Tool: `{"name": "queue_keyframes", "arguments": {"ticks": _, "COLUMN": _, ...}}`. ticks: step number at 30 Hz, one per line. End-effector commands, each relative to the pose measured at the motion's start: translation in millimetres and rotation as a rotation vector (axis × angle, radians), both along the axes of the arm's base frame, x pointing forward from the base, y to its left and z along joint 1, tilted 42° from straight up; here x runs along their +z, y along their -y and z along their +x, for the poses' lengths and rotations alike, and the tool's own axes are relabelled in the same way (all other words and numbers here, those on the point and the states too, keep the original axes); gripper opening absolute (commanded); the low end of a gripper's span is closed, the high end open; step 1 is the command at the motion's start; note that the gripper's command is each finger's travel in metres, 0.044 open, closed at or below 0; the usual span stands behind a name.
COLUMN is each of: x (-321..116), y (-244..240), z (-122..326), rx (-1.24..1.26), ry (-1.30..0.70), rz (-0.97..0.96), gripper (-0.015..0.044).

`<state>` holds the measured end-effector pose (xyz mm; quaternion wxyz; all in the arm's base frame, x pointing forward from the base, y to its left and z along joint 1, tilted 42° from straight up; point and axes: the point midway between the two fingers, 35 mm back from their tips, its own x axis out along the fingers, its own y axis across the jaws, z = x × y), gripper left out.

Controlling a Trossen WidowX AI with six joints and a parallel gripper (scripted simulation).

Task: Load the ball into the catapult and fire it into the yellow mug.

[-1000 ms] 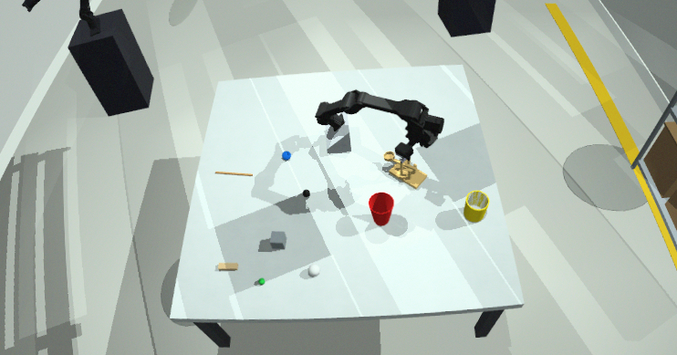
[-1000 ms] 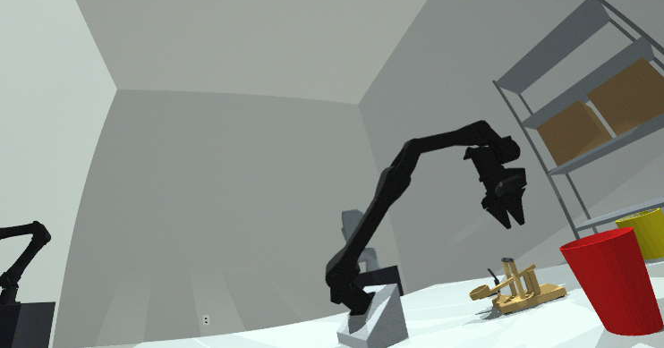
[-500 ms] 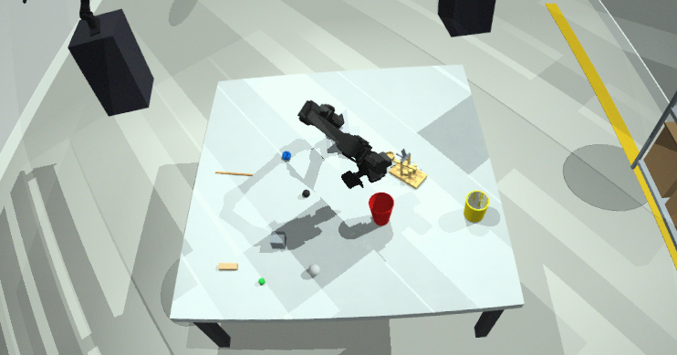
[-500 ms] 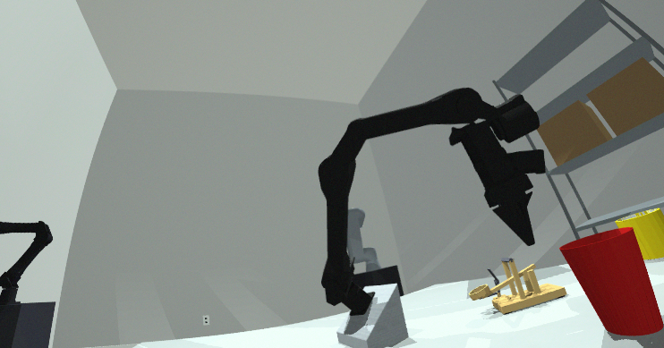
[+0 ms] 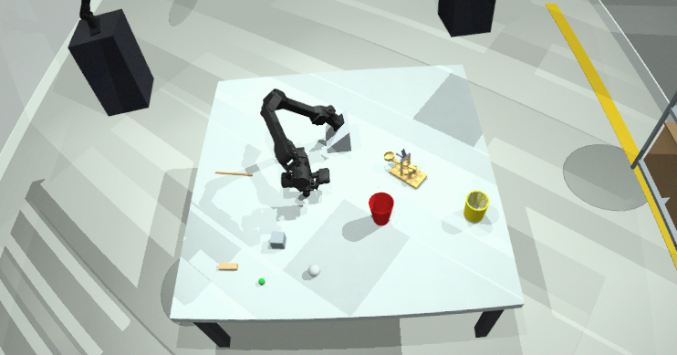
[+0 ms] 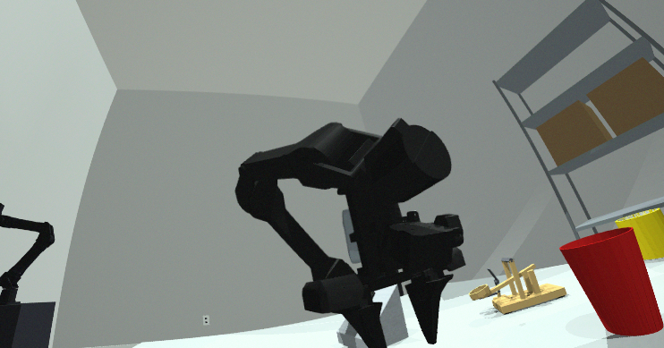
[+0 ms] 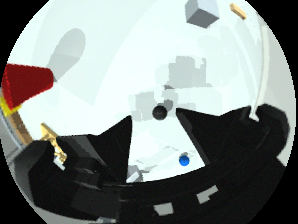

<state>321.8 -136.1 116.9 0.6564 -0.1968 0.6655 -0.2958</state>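
Observation:
My gripper (image 6: 407, 343) (image 7: 154, 113) is open and empty, pointing down above the table. A black ball (image 7: 160, 112) lies below it, between the fingertips in the wrist view; the arm hides it in the top view. A blue ball (image 7: 184, 160) lies beyond it. A white ball (image 5: 314, 270) and a green ball (image 5: 261, 281) lie near the front edge. The wooden catapult (image 5: 408, 176) (image 6: 534, 297) stands right of the arm, its spoon (image 5: 389, 155) (image 6: 480, 292) to the left, with no ball seen in it. The yellow mug (image 5: 474, 208) (image 6: 648, 241) stands upright at the right.
A red cup (image 5: 380, 209) (image 6: 613, 284) (image 7: 27, 84) stands between the gripper and the yellow mug, in front of the catapult. A grey cube (image 5: 277, 239) (image 7: 202, 14), a small wooden block (image 5: 227, 266) and a thin stick (image 5: 233, 173) lie on the left side of the table.

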Motion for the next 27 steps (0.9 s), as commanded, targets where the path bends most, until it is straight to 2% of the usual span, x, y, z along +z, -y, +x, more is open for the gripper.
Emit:
{"name": "queue_keyframes", "arguments": {"ticks": 1, "x": 5, "y": 15, "z": -25, "rx": -0.037, "ry": 0.018, "rz": -0.025, "gripper": 0.0300}}
{"name": "queue_keyframes", "arguments": {"ticks": 27, "x": -23, "y": 39, "z": -29, "rx": -0.037, "ry": 0.018, "rz": -0.026, "gripper": 0.0300}}
